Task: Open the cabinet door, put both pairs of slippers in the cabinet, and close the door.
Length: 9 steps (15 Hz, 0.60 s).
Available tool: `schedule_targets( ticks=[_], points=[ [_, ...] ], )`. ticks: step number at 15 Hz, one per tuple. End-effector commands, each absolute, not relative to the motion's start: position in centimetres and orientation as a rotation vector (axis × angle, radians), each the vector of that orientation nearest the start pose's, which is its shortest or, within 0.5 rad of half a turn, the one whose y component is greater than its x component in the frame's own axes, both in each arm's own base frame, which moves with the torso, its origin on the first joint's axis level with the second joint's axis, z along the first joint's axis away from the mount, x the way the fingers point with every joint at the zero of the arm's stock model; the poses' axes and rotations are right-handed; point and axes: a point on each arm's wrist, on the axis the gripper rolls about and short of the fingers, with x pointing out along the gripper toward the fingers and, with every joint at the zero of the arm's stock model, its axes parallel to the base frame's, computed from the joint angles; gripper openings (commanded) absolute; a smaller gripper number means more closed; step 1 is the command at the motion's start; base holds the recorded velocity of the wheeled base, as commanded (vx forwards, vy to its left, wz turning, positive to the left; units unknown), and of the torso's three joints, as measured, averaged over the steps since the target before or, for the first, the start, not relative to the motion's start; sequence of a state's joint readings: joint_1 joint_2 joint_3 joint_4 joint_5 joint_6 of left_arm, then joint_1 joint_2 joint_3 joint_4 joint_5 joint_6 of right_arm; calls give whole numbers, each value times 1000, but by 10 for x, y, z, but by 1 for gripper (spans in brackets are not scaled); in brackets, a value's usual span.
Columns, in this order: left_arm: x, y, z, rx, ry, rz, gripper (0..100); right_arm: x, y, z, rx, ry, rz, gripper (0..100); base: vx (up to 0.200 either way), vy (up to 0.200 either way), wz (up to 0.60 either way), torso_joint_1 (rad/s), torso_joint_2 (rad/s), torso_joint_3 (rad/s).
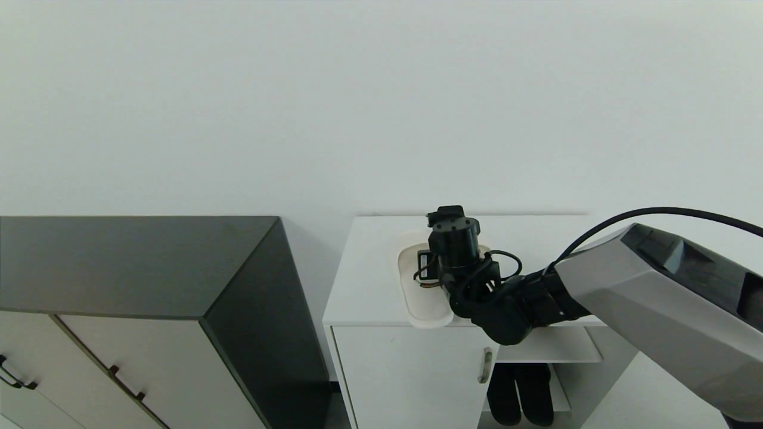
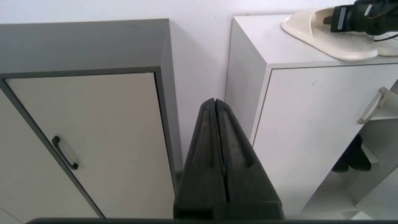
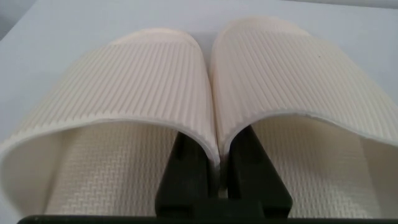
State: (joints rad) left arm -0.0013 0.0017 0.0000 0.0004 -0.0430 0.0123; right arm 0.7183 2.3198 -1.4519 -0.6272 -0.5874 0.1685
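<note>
A pair of cream slippers point(image 1: 418, 301) point(image 2: 336, 38) lies side by side on top of the white cabinet point(image 1: 366, 280). My right gripper point(image 1: 428, 275) point(image 3: 217, 177) is shut on the cream slippers: one finger point(image 3: 185, 168) sits inside each slipper and the two inner walls are pinched between them. A pair of black slippers point(image 1: 517, 394) point(image 2: 353, 158) stands in the cabinet's open right side, under a shelf. The white door point(image 1: 411, 375) with its handle point(image 1: 486, 364) point(image 2: 371, 106) covers the left part. My left gripper point(image 2: 216, 140) is shut with nothing in it, low before the gap between the two cabinets.
A larger cabinet with a dark grey top point(image 1: 119, 262) point(image 2: 81, 43) and pale doors with dark handles point(image 2: 65, 152) stands to the left of the white one. A plain white wall runs behind both. A narrow gap separates the cabinets.
</note>
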Motion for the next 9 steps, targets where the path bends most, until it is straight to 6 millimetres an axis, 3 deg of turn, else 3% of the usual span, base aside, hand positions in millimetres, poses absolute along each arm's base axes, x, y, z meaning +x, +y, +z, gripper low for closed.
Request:
schedule_targets(
  ticks=[1,5,9],
  points=[
    [-23,-1,76,12,1,-44,0,343,295,129,24,198,142,0,0,0,0,0,0,0],
    [-23,-1,76,12,1,-43,0,298,272,155,24,219,233,0,0,0,0,0,0,0],
    [-23,-1,76,12,1,-44,0,251,229,170,19,249,263,0,0,0,0,0,0,0]
  ],
)
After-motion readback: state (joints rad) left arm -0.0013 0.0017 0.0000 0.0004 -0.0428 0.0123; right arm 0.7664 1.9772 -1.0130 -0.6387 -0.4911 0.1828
